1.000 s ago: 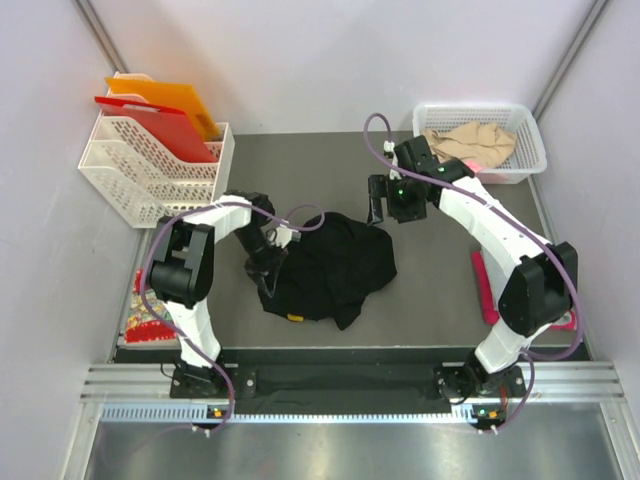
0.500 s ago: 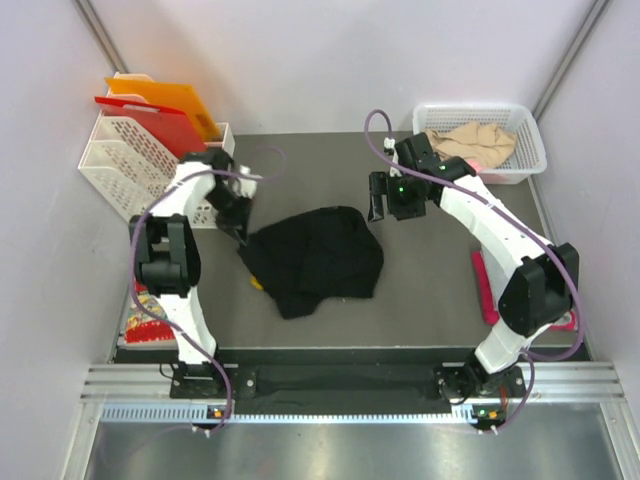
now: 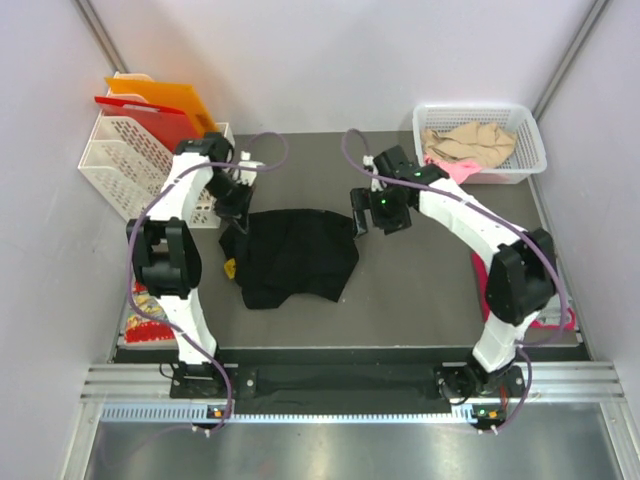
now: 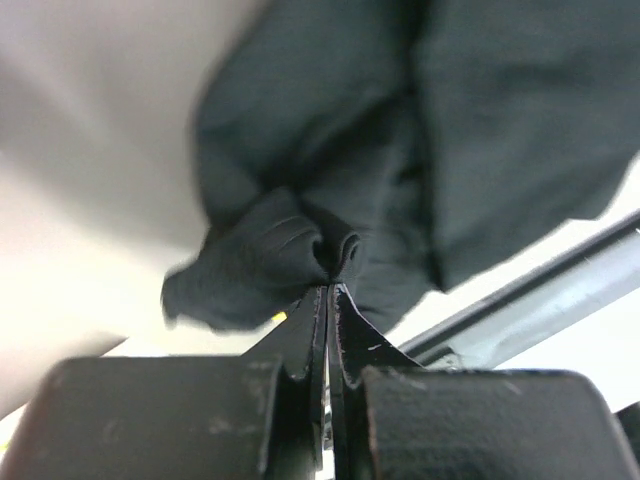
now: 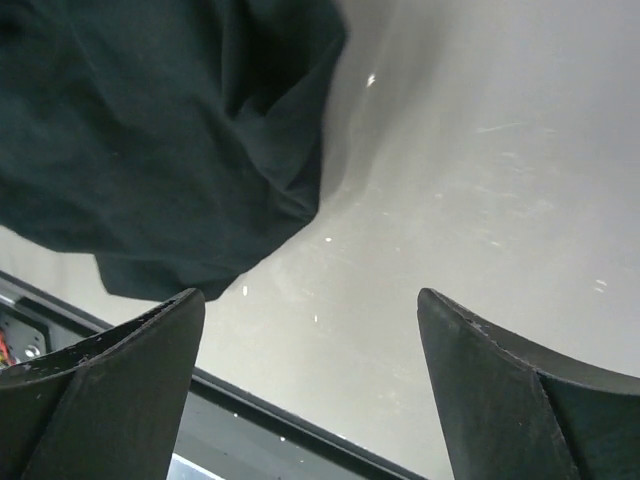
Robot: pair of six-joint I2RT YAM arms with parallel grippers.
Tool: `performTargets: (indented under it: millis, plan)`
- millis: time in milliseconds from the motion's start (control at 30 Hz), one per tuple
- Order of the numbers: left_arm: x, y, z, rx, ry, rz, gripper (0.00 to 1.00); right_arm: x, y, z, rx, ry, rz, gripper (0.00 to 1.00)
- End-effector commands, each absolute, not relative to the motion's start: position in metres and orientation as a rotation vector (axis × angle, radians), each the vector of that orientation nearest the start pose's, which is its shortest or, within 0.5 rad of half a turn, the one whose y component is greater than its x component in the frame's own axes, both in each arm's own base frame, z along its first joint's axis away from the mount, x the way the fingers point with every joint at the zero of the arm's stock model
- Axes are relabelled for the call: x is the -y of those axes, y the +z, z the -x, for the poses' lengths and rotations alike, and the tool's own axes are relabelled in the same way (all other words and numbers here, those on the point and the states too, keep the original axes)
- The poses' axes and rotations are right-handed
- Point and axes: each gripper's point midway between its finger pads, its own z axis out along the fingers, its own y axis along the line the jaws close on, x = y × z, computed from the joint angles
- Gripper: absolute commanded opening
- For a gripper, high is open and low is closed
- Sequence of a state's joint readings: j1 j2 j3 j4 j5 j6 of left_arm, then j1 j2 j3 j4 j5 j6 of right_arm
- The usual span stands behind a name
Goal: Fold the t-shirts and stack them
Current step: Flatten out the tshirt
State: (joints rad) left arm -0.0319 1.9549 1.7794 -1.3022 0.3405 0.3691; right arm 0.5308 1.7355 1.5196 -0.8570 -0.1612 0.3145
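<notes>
From above, the black shirt [image 3: 300, 255] lay mostly spread out on the table [image 3: 420, 290]. My left end effector [image 3: 233, 205] was at its far-left corner and my right end effector [image 3: 368, 215] was beside its right edge. Left wrist: pinched tight on a shirt fold. Right wrist: spread wide, gripping nothing, above the shirt's edge.

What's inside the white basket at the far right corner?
A crumpled beige t-shirt fills most of the white basket. A pink t-shirt pokes out at its near edge. Anything beneath them is covered.
</notes>
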Motion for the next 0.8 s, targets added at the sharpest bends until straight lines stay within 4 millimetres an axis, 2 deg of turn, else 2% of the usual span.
performTargets:
  millis: [0,33,100,133,167,200,367,400,433,467,500,567,600,633,667,700,767]
  plan:
    - [0.079,0.162,-0.32,-2.866,-0.584,-0.664,0.0,-0.263,0.14,-0.344,-2.649,0.518,0.402,0.88]
    - [0.079,0.162,-0.318,-2.871,-0.581,-0.661,0.0,-0.264,0.126,-0.35,-2.673,0.491,0.398,0.89]
    - [0.077,0.164,-0.313,-2.873,-0.569,-0.666,0.0,-0.271,0.123,-0.364,-2.653,0.5,0.404,0.88]
    - [0.075,0.164,-0.311,-2.877,-0.557,-0.668,0.0,-0.274,0.111,-0.369,-2.673,0.498,0.405,0.88]
    - [0.074,0.166,-0.308,-2.876,-0.546,-0.671,0.0,-0.279,0.114,-0.376,-2.654,0.51,0.406,0.88]
    - [0.071,0.167,-0.306,-2.878,-0.534,-0.673,0.0,-0.282,0.104,-0.38,-2.671,0.512,0.405,0.86]
    - [0.067,0.177,-0.296,-2.874,-0.506,-0.682,0.0,-0.294,0.092,-0.406,-2.641,0.562,0.351,0.81]
    - [0.066,0.179,-0.295,-2.871,-0.504,-0.68,0.0,-0.298,0.088,-0.406,-2.648,0.603,0.345,0.77]
    - [0.066,0.18,-0.295,-2.869,-0.503,-0.678,0.0,-0.299,0.089,-0.415,-2.621,0.634,0.319,0.74]
    - [0.066,0.182,-0.293,-2.867,-0.498,-0.678,0.0,-0.301,0.088,-0.415,-2.625,0.66,0.293,0.69]
    - [0.065,0.183,-0.294,-2.866,-0.49,-0.678,0.0,-0.304,0.089,-0.416,-2.624,0.695,0.284,0.54]
    - [0.063,0.185,-0.294,-2.863,-0.478,-0.674,0.0,-0.308,0.093,-0.419,-2.613,0.739,0.257,0.31]
    - [0.061,0.185,-0.295,-2.864,-0.464,-0.67,0.0,-0.308,0.101,-0.419,-2.599,0.754,0.257,0.04]
    - [0.059,0.19,-0.299,-2.847,-0.451,-0.662,0.0,-0.308,0.106,-0.42,-2.59,0.759,0.255,0.0]
    - [0.057,0.194,-0.302,-2.837,-0.44,-0.651,0.0,-0.307,0.113,-0.419,-2.58,0.76,0.257,0.0]
    - [0.052,0.198,-0.305,-2.829,-0.426,-0.629,0.0,-0.306,0.135,-0.42,-2.532,0.762,0.262,0.0]
    - [0.043,0.219,-0.32,-2.767,-0.391,-0.596,0.0,-0.302,0.167,-0.419,-2.463,0.755,0.288,0.0]
